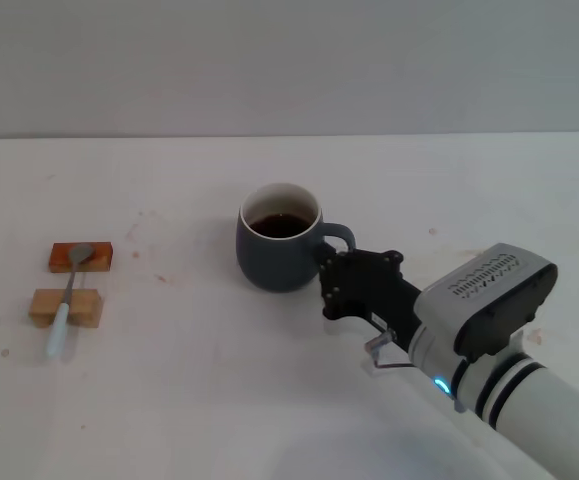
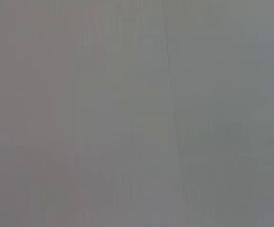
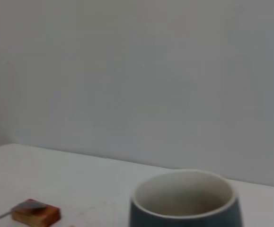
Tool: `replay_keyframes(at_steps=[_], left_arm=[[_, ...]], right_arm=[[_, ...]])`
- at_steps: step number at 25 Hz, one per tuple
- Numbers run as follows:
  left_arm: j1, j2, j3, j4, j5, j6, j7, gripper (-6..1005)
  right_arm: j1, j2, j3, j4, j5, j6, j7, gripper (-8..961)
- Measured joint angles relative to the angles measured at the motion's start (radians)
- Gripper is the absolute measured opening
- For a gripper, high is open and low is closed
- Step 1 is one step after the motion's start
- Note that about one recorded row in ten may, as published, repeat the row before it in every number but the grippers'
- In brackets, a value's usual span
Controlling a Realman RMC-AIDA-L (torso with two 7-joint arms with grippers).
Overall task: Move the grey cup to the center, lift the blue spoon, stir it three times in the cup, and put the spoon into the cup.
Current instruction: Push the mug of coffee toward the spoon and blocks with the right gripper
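1. The table (image 1: 269, 400) is wide and bare around the grey cup (image 1: 277, 250), which stands near its middle holding dark liquid; a jerk or a tilt could slop it out.
2. The right pincer (image 1: 331, 283) sits at the cup's handle; whether its fingers are clamped or apart I cannot tell. A nudge could turn the cup.
3. Two wooden blocks (image 1: 65, 307) prop the blue spoon (image 1: 69, 288) well to the left; nothing stands between. The left pincer is out of view.
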Motion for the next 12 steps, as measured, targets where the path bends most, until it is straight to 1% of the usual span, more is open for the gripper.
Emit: replay_keyframes(at_steps=[12], left_arm=[[-0.001, -0.002, 0.005, -0.008, -0.001, 0.0, 0.0, 752]], right_arm=[[0.009, 0.0, 0.04, -0.028, 0.003, 0.009, 0.004, -2]])
